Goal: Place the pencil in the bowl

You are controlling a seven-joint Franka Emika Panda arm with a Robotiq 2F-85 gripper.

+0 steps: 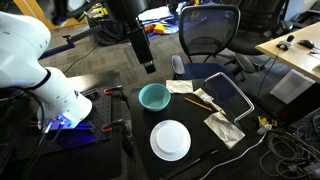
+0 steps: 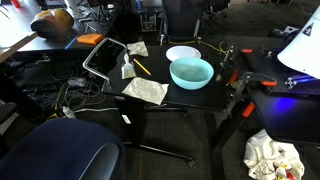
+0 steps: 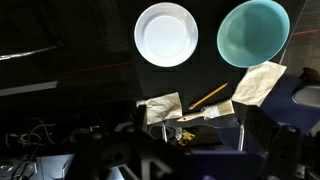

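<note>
The yellow-orange pencil (image 1: 197, 102) lies flat on the black table, between the teal-green bowl (image 1: 153, 96) and the table's metal handle. It also shows in the other exterior view (image 2: 140, 66) and in the wrist view (image 3: 208, 96). The bowl (image 2: 191, 72) (image 3: 253, 32) is empty and stands next to a white plate (image 1: 170, 139). My gripper (image 1: 147, 66) hangs high above the table. In the wrist view its jaws (image 3: 200, 120) are open and empty, well above the pencil.
A paintbrush (image 3: 190, 116) lies beside the pencil. Crumpled paper napkins (image 3: 160, 107) (image 3: 258, 82) lie around them. An open metal handle sits at the table's end. Office chairs (image 1: 208, 35) (image 2: 60, 155) and cables surround the table.
</note>
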